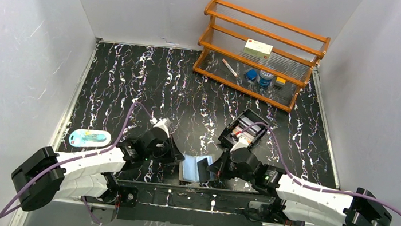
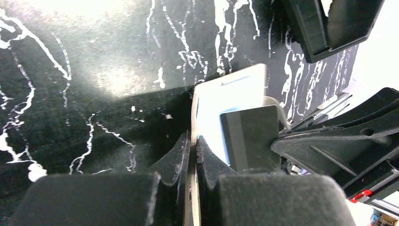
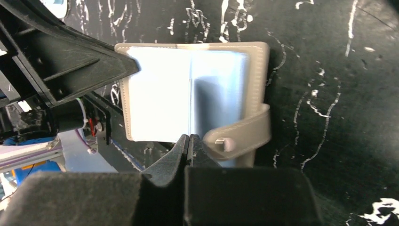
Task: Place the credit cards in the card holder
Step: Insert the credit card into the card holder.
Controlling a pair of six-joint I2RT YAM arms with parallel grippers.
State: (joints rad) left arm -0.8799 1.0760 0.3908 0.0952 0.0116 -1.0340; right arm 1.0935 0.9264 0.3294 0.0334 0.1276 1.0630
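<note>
left claw: our left gripper (image 2: 193, 141) is clamped on the thin pale edge of the card holder (image 2: 230, 89), and we can see that edge running down into the pinch, lower middle of the left wrist view
right claw: the right gripper (image 3: 188, 140) is pinched together too, tips meeting on a dark card over the open holder, bottom centre of the right wrist view; reads to us as a grip, though the tips hide the contact
holder: lying open on the table (image 1: 133, 81) between both claws, lower middle of the top view, shiny bluish sleeves (image 3: 221, 84) facing up, snap tab (image 3: 244, 132) curled at its lower right in the right wrist view
cards: one is in the right claw, the other credit cards (image 1: 240, 133) seem to sit in the black tray (image 1: 255, 118), just up and right of the holder in the top view; none in a sleeve that we can see
holder feel: we reckon light, floppy, slick inside, so it slides or folds unless pinned; grab the stitched outer border, not the sleeves
card feel: thin, stiff, light, slippery; we'd take one by an edge that sticks up from the tray
further out: wooden rack (image 1: 260, 54) upper right, blue packet (image 1: 89, 138) far left of the top view
</note>
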